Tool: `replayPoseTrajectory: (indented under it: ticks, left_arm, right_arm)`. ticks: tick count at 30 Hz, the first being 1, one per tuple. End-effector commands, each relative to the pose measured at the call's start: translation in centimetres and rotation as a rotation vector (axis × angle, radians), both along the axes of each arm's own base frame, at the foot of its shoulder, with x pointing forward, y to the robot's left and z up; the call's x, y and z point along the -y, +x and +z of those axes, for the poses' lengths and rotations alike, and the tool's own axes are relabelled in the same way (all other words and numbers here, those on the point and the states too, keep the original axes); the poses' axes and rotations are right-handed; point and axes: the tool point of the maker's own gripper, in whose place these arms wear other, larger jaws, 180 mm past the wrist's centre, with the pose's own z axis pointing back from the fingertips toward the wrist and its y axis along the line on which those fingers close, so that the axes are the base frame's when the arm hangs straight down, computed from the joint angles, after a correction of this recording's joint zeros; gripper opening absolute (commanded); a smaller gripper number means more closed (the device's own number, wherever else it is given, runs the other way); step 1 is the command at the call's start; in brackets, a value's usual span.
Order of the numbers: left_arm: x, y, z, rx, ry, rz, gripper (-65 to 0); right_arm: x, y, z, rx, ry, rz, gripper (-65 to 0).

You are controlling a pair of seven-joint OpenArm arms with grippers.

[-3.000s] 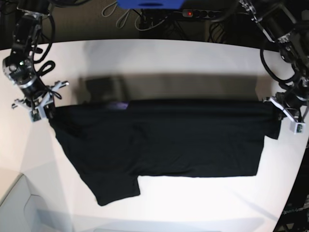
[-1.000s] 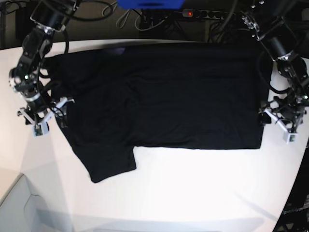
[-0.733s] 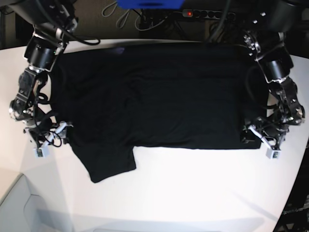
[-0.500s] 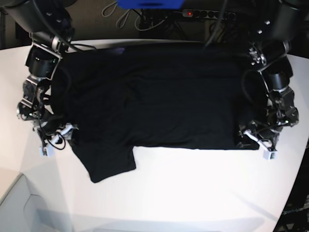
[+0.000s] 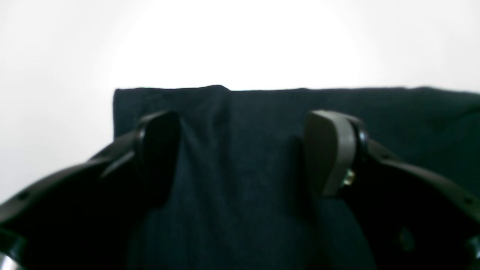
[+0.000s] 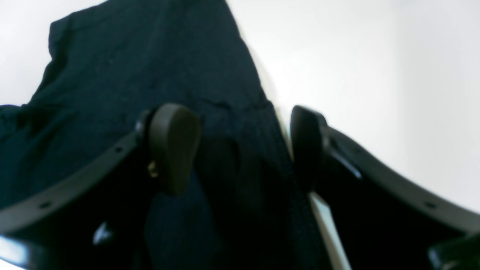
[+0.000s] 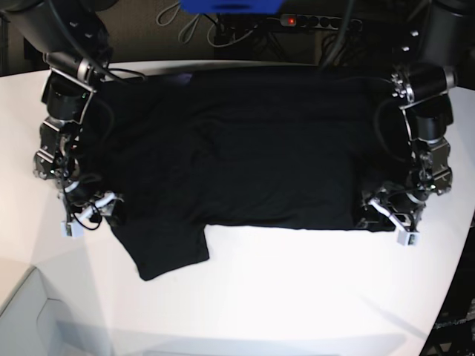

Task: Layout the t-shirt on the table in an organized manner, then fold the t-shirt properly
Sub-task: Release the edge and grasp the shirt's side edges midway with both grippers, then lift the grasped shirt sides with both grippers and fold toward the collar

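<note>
On the table (image 7: 297,297) my left gripper (image 5: 240,150) and right gripper (image 6: 240,146) hang spread, holding nothing, over the t-shirt (image 7: 245,148), mostly flattened but not yet folded.

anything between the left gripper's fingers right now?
Yes: a bunched fold of the t-shirt runs between the left gripper fingers, shown in the left wrist view.

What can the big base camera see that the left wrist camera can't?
Only the base view shows the whole black t-shirt, both arms, the right gripper and the cables behind the table. Only the left wrist view shows the left gripper close up, its fingers spread apart over a straight shirt edge. Both show black cloth on the white tabletop.
</note>
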Motion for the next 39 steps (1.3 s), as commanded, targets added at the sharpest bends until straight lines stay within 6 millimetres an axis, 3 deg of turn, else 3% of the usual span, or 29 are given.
replayPoseTrajectory:
  ticks: [1, 5, 7, 12, 14, 16, 17, 22, 27, 29, 39]
  left_arm:
    - [-0.2, 0.0, -0.1, -0.025, 0.018, -0.016, -15.1]
    - [-0.1, -0.6, -1.1, -0.016, -0.015, 0.006, -16.3]
    - [-1.0, -1.1, -1.5, -0.033, -0.010, 0.018, -22.3]
    - [-1.3, -1.3, -1.6, -0.036, -0.011, 0.025, -54.1]
    - [-1.2, -1.3, -1.7, -0.042, -0.009, 0.022, -63.9]
    - [-1.1, -1.2, -1.6, -0.039, -0.010, 0.021, -65.0]
    - [-1.2, -1.1, -1.4, -0.032, -0.011, 0.024, -64.1]
    - [-1.2, -0.8, -1.0, -0.020, -0.015, 0.029, -64.8]
    - [-1.7, 0.6, 1.4, 0.048, 0.031, 0.012, -64.8]
    - [-1.9, -0.2, 1.1, 0.020, 0.053, 0.000, -64.8]
    - [-2.3, -1.6, 5.1, 0.126, 0.044, 0.009, -64.8]
  right_arm:
    - [0.2, 0.2, 0.2, -0.014, -0.020, 0.015, -24.4]
    - [0.2, 0.3, 0.3, -0.011, -0.020, 0.016, -24.7]
    - [0.3, 0.4, 0.4, -0.010, -0.022, 0.015, -27.6]
    - [0.2, 0.4, 0.4, -0.008, -0.020, 0.016, -47.2]
    - [-0.1, 0.5, 0.4, -0.008, -0.016, 0.018, -56.0]
    - [-0.7, 0.6, 0.4, -0.005, -0.005, 0.022, -64.3]
    - [-0.7, 0.6, 0.4, -0.005, -0.005, 0.022, -65.0]
    - [-0.7, 1.3, 1.1, 0.013, -0.005, 0.022, -65.0]
    - [-0.2, 2.3, 2.8, 0.058, -0.022, 0.014, -65.0]
    - [0.2, 2.7, 4.1, 0.093, -0.041, 0.009, -65.0]
    - [1.0, 1.1, 6.2, 0.168, -0.128, 0.005, -65.0]
